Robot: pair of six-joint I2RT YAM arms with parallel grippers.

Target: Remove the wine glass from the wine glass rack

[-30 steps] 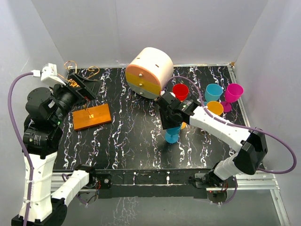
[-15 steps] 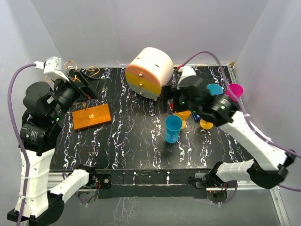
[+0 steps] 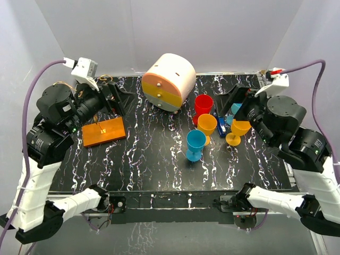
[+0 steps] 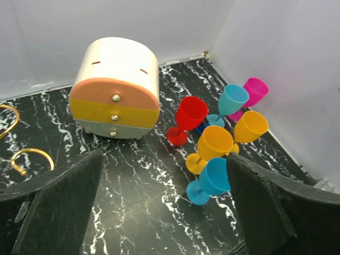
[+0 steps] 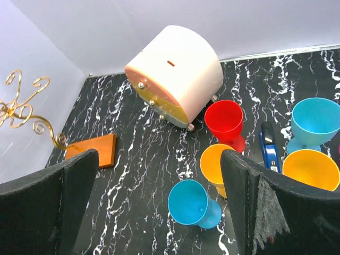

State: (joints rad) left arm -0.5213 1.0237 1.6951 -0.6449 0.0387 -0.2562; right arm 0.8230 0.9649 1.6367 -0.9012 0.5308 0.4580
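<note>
The wine glass rack has a flat orange base (image 3: pixel 103 131) (image 5: pixel 90 150) and a curled gold wire stem (image 5: pixel 21 103); two of its gold curls (image 4: pixel 32 156) show in the left wrist view. No glass hangs on the wire that shows. A blue wine glass (image 3: pixel 195 143) (image 5: pixel 191 204) (image 4: pixel 215 178) stands upright and free on the black table, mid-front. My left gripper (image 3: pixel 118 98) (image 4: pixel 164 212) hovers open above the rack's right side. My right gripper (image 3: pixel 229 103) (image 5: pixel 159 207) hangs open and empty, high over the right group of glasses.
Several more glasses cluster at the right: red (image 3: pixel 203 104), orange (image 3: pixel 207 126), a second orange (image 3: pixel 239 130), blue (image 4: pixel 232 101), magenta (image 4: pixel 255 90). A white-and-orange drawer box (image 3: pixel 169 81) stands at the back centre. A small blue object (image 5: pixel 270 149) lies among the glasses.
My right gripper opened, left the blue glass standing mid-table, then rose and drew back to the right. My left arm lifted and swung right, away from the rack's wire.
</note>
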